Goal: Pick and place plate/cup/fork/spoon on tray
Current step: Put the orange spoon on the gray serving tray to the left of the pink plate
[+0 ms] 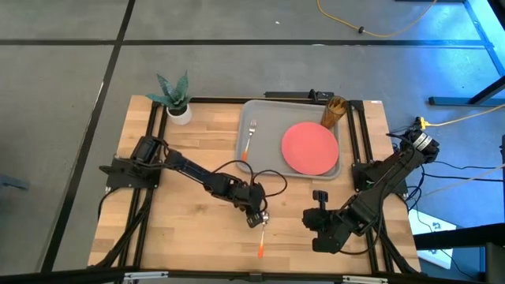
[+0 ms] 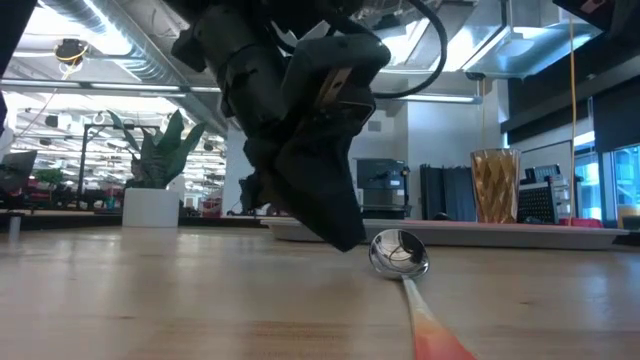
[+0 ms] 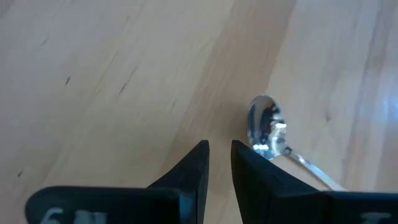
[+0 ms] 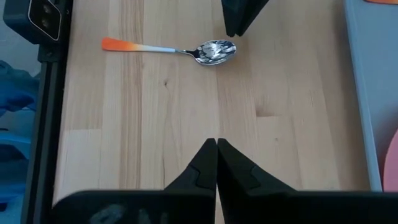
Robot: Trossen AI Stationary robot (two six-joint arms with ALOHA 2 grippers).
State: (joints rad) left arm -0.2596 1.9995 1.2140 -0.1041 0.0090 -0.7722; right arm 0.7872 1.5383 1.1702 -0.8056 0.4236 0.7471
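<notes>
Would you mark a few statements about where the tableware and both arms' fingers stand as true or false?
1. The plate lies on the tray. True.
2. The spoon is on the tray. False: it lies on the wooden table.
3. The left gripper holds the spoon. False: its fingers hang beside the bowl, gripping nothing.
4. The fork lies on the tray. True.
5. The right gripper has its fingers shut, empty. True.
</notes>
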